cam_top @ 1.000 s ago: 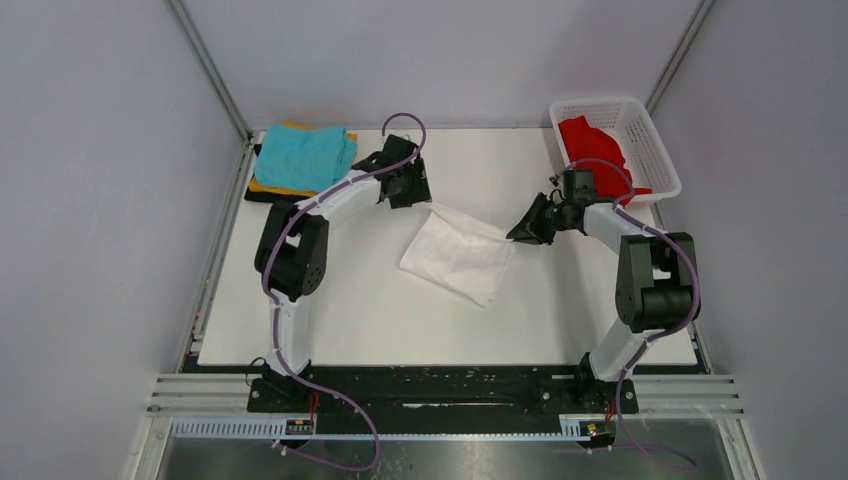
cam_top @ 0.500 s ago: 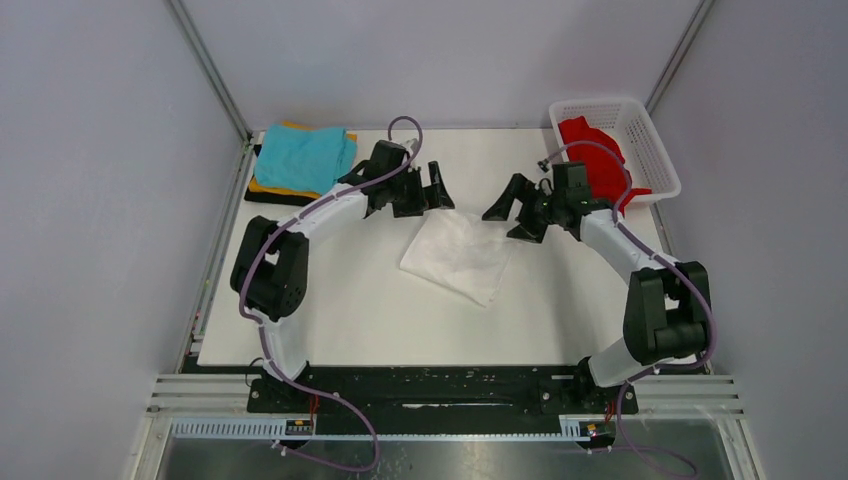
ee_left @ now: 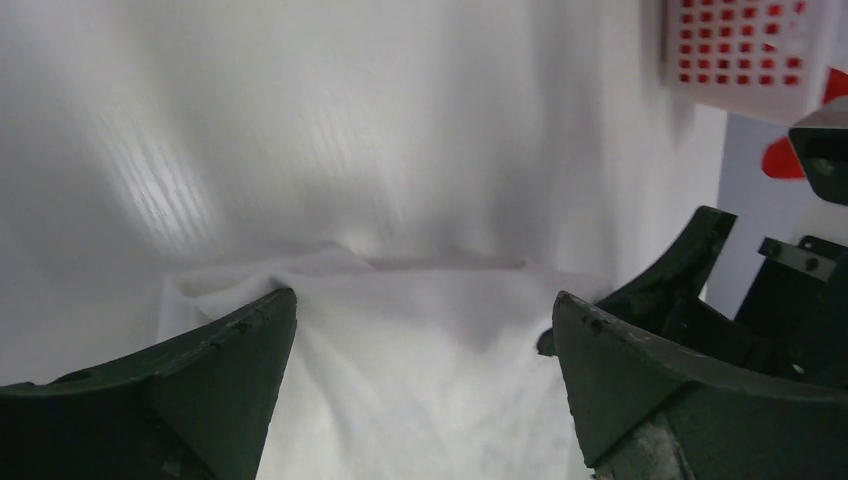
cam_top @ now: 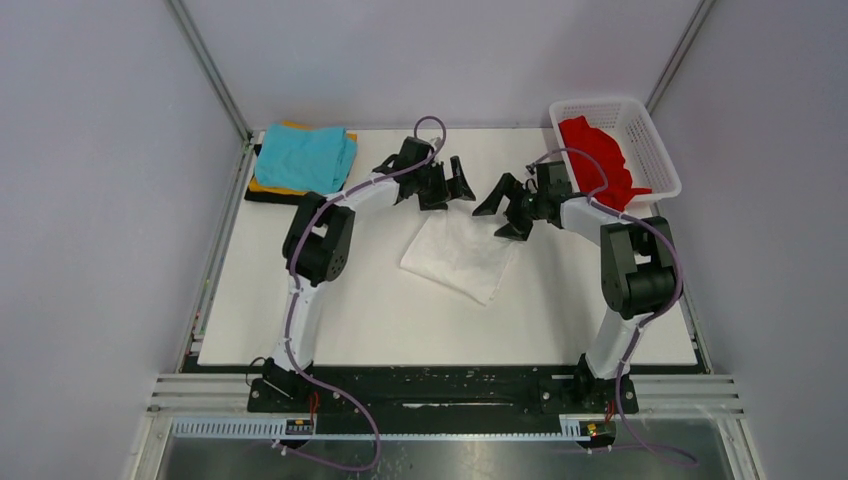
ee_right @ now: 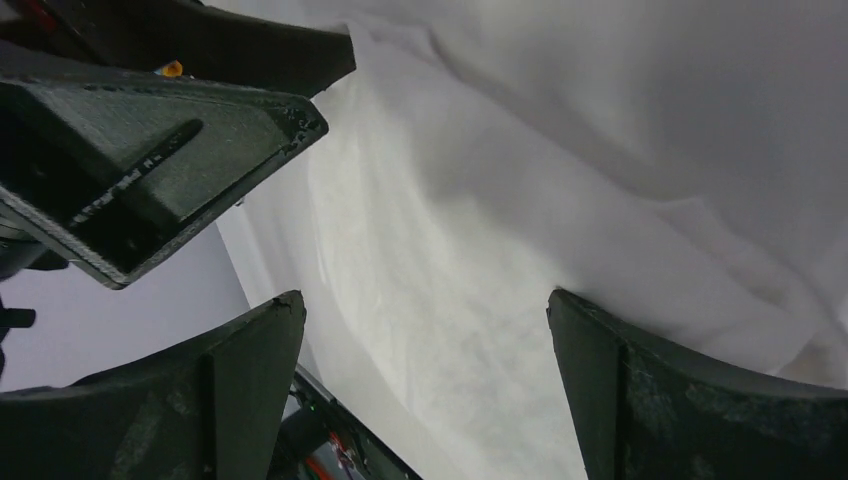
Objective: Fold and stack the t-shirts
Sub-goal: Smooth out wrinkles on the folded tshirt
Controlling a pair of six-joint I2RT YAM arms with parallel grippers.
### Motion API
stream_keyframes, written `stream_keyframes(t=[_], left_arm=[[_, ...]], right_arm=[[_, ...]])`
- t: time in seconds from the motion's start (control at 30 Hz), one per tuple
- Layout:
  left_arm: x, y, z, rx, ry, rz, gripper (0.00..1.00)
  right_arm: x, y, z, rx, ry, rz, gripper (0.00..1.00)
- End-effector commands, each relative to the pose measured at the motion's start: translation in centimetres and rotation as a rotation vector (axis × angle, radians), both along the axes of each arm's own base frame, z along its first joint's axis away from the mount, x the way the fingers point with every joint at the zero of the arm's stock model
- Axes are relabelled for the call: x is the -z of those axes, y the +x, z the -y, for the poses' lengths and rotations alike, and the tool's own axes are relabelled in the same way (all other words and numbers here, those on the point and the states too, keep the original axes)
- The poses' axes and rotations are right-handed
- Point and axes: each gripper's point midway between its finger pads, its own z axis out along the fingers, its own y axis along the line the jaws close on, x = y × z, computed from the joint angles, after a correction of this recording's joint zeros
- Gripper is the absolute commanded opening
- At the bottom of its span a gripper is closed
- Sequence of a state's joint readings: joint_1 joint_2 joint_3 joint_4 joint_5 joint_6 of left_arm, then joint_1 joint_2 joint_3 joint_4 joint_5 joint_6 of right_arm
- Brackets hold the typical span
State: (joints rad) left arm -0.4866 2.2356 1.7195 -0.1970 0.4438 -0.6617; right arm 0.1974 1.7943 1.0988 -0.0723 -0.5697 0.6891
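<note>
**A:** left claw (cam_top: 455, 195) is spread wide with nothing pinched in it, sitting over the far edge of the white t-shirt (cam_top: 458, 255). right claw (cam_top: 495, 216) is the same deal: fingers splayed apart, gripping nothing. It faces the left one, and their tips are near each other above that same edge.

**B:** are they actually touching the cloth?

**A:** honestly can't tell. Both wrist cams show white fabric in the gap between the fingers, but they're too blurry to call contact.

**B:** ok, where's the shirt?

**A:** it's folded into a rough rectangle, turned at an angle, lying flat around the middle of the tabletop (cam_top: 330, 320), slightly toward the far edge.

**B:** and the others?

**A:** red t-shirt (cam_top: 592, 155) is bundled in the basket (cam_top: 640, 115) at the far right corner, with a bit poking over the near rim. The far left corner has a pile with the teal t-shirt (cam_top: 305, 155) on top. Below it are the orange t-shirt (cam_top: 268, 187) and the black t-shirt (cam_top: 258, 196), just their edges showing.
</note>
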Motion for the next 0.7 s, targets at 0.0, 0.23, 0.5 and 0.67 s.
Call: stream_keyframes(t=[0.0, 0.23, 0.5, 0.67], left_arm=[[4.2, 1.7, -0.6, -0.054, 0.041, -0.09, 0.99], [3.7, -2.0, -2.1, -0.064, 0.002, -0.187, 0.99], [-3.9, -3.6, -2.3, -0.053, -0.084, -0.071, 0.99], [-9.4, -5.3, -4.1, -0.109, -0.067, 0.045, 0.99]], right_arm=[[1.5, 2.8, 1.2, 0.085, 0.04, -0.039, 0.99], [5.9, 0.2, 1.5, 0.079, 0.016, -0.187, 0.99], [-0.3, -1.1, 0.5, -0.083, 0.032, -0.061, 0.99], [-4.7, -4.3, 0.7, -0.117, -0.01, 0.062, 0.99]])
